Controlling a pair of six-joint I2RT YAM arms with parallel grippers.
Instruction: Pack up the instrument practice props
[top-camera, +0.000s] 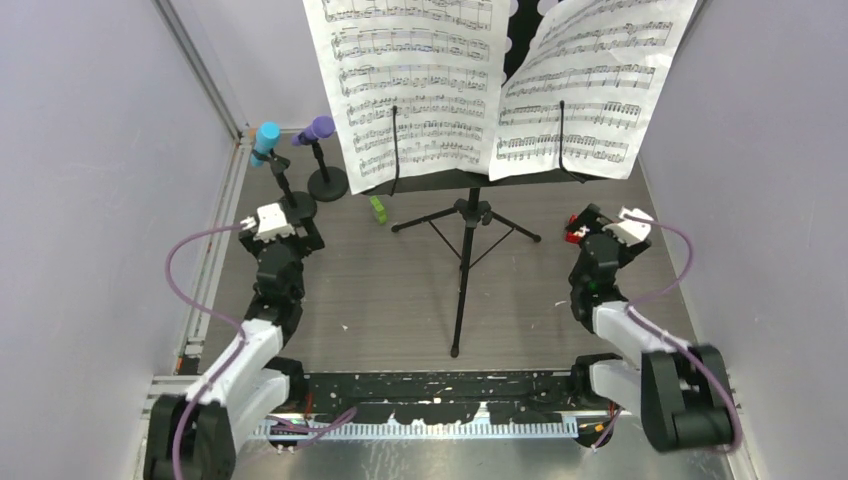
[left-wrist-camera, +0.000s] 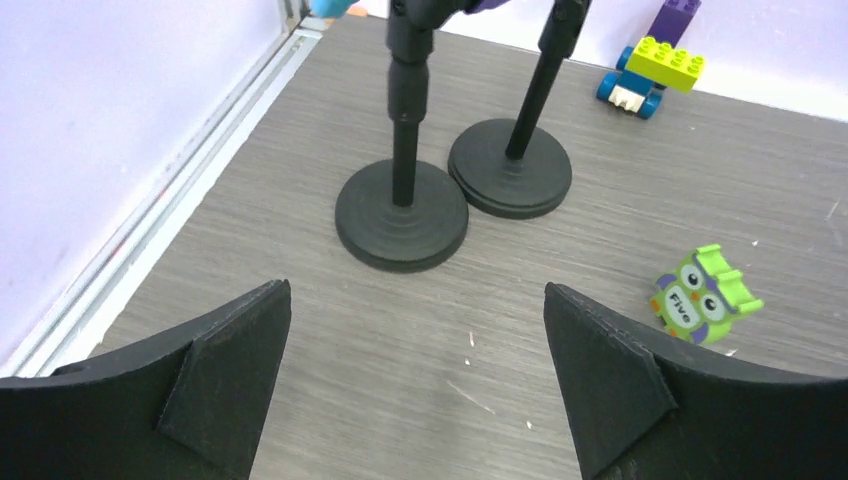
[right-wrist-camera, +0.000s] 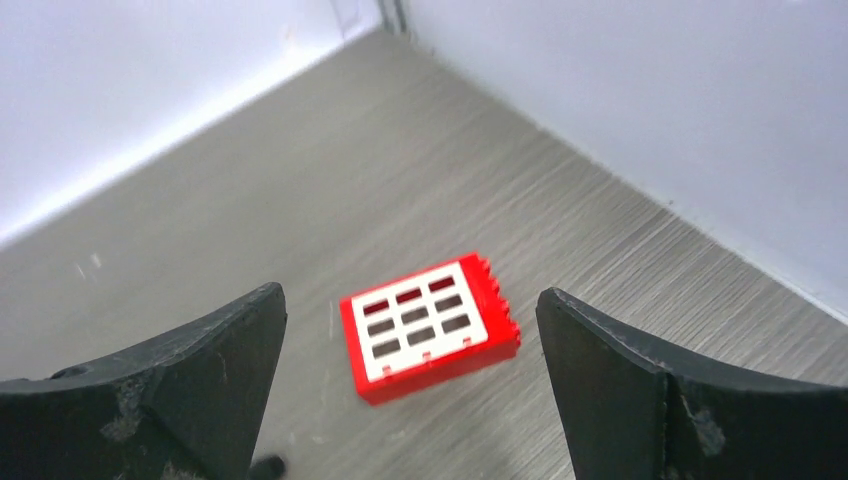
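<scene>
Two white sheet-music pages (top-camera: 410, 80) lean side by side on the one black music rack (top-camera: 470, 180) at the far middle of the bench (top-camera: 380, 300). Their lower edges sit on its ledge and each is pinned by one thin wire arm (top-camera: 395, 150), which is evidently what keeps them upright. The rack rides a single post whose tripod legs (top-camera: 467, 235) spread over the bench for stability. Left of it, toward the far left corner, stand two short black mic holders (left-wrist-camera: 402, 215), their round bases just beside each other and broad enough to keep the thin stems vertical. Each stem carries one microphone tilted in its clip, a cyan microphone (top-camera: 266, 140) and a purple microphone (top-camera: 318, 130), two in all. The left gripper (left-wrist-camera: 417, 300) hovers low before the nearer base, jaws spread fully wide with nothing between them, placed, by judgement, for a first approach to the holders. The right gripper (right-wrist-camera: 410, 292), equally wide and empty, hangs over one small red block (right-wrist-camera: 430, 325) with a white grid lying flat near the right wall, not a prop. Also not props: one green owl block (left-wrist-camera: 705, 295) and one small cluster of toy bricks (left-wrist-camera: 655, 65) by the back wall. No prop appears packed yet, and no container is in view.
</scene>
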